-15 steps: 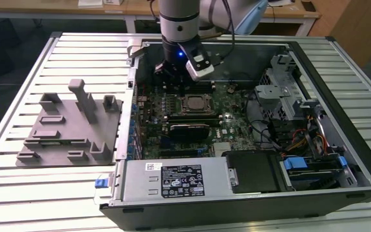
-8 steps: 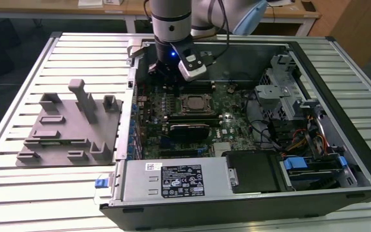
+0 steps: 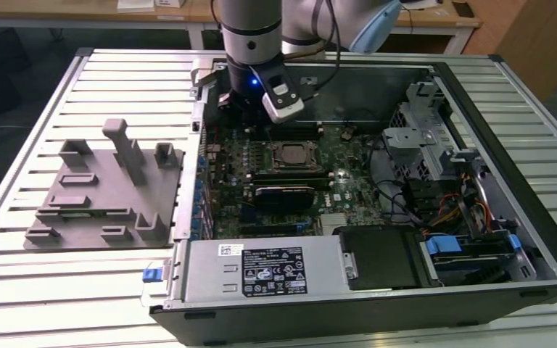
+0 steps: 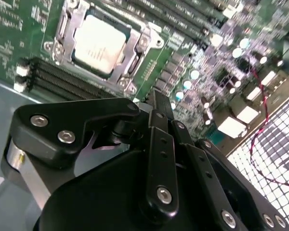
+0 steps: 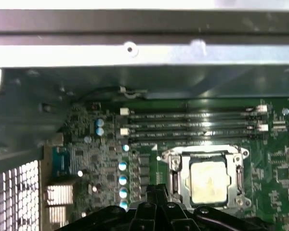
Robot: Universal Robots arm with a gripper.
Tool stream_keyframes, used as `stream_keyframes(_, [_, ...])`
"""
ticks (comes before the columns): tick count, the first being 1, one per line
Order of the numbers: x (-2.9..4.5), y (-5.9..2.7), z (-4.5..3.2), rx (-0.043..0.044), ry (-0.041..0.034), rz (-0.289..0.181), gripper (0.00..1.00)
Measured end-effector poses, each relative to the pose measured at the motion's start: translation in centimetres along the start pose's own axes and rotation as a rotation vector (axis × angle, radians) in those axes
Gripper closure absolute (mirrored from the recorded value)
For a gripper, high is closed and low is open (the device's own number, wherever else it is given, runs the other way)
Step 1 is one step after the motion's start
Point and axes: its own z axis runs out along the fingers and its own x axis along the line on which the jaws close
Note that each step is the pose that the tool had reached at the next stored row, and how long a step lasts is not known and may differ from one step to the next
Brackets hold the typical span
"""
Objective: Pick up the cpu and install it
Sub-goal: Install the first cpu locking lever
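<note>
The cpu (image 3: 291, 154) lies flat in the motherboard socket, its silvery top showing inside the metal frame. It shows in the second wrist view (image 4: 98, 43) and the first wrist view (image 5: 209, 180). My gripper (image 3: 249, 119) hangs inside the open computer case, above the board and just behind the socket toward the case's rear wall. Its black fingers (image 4: 156, 103) come together at the tip with nothing between them. In the first wrist view the gripper (image 5: 156, 188) stands apart from the cpu, beside the socket's edge.
A grey tray (image 3: 104, 188) with moulded fixtures sits on the slatted table at the exterior view's left. Inside the case are memory slots (image 5: 192, 122), a black heatsink block (image 3: 283, 196), the power supply (image 3: 259, 272) and a drive cage with cables (image 3: 452, 188).
</note>
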Motion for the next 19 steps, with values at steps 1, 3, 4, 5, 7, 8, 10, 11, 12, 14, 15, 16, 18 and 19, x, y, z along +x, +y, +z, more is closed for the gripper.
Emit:
stream_keyframes(1, [0.08, -0.01, -0.01, -0.0087, 0.0005, 0.000, 0.89])
stream_keyframes(3, [0.27, -0.03, -0.02, -0.0270, 0.0011, 0.001, 0.89])
stream_keyframes(4, [0.36, -0.04, -0.02, -0.0362, 0.0016, 0.002, 0.89])
stream_keyframes(5, [0.46, -0.05, -0.03, -0.0447, 0.0020, 0.002, 0.89])
stream_keyframes(7, [0.64, -0.06, -0.04, -0.0611, 0.0027, 0.003, 0.89])
stream_keyframes(8, [0.73, -0.07, -0.05, -0.0697, 0.0032, 0.004, 0.89])
stream_keyframes(10, [0.89, -0.08, -0.06, -0.0908, 0.0040, 0.005, 0.89])
stream_keyframes(11, [0.93, -0.09, -0.06, -0.0985, 0.0044, 0.005, 0.89])
stream_keyframes(12, [0.94, -0.08, -0.11, -0.1017, 0.0047, 0.006, 0.89])
stream_keyframes(14, [0.93, -0.07, -0.27, -0.1060, 0.0048, 0.006, 0.89])
stream_keyframes(15, [0.92, -0.06, -0.36, -0.1088, 0.0048, 0.006, 0.89])
stream_keyframes(16, [0.92, -0.06, -0.46, -0.1123, 0.0050, 0.006, 0.89])
stream_keyframes(18, [0.91, -0.05, -0.61, -0.1217, 0.0054, 0.006, 0.89])
stream_keyframes(19, [0.91, -0.05, -0.64, -0.1277, 0.0057, 0.007, 0.89])
